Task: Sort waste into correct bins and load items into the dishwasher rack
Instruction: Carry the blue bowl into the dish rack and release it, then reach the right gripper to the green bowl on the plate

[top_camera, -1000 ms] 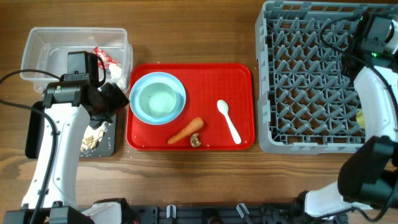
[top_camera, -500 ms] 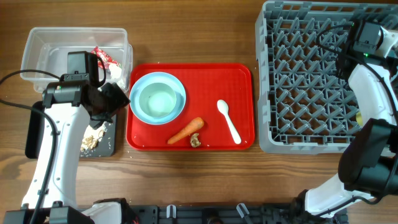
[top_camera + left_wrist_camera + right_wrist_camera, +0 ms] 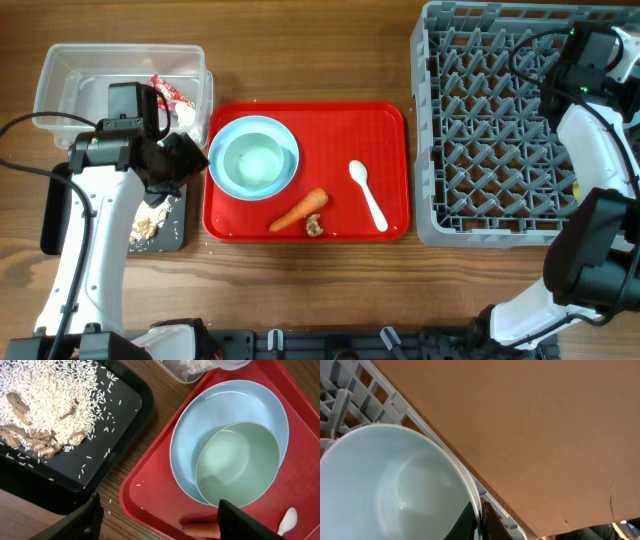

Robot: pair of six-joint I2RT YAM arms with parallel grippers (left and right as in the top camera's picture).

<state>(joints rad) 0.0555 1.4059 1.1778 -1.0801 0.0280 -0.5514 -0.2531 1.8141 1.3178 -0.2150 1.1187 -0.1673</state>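
Pinching bowl [image 3: 395,490] rim at rack [image 3: 480,130], right pincer [image 3: 479,522], left pincer [image 3: 160,516] wide beside red tray [image 3: 150,492].

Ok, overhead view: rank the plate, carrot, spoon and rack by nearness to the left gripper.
1. Light blue plate, beside the left gripper.
2. Carrot, red tray's front.
3. White spoon, tray's right.
4. Dishwasher rack, far right.

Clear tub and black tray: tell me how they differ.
The clear tub is see-through; the black tray is opaque. The tub holds a red-and-white wrapper; the tray holds rice grains and brown scraps. Both are rectangular and sit left of the red tray.
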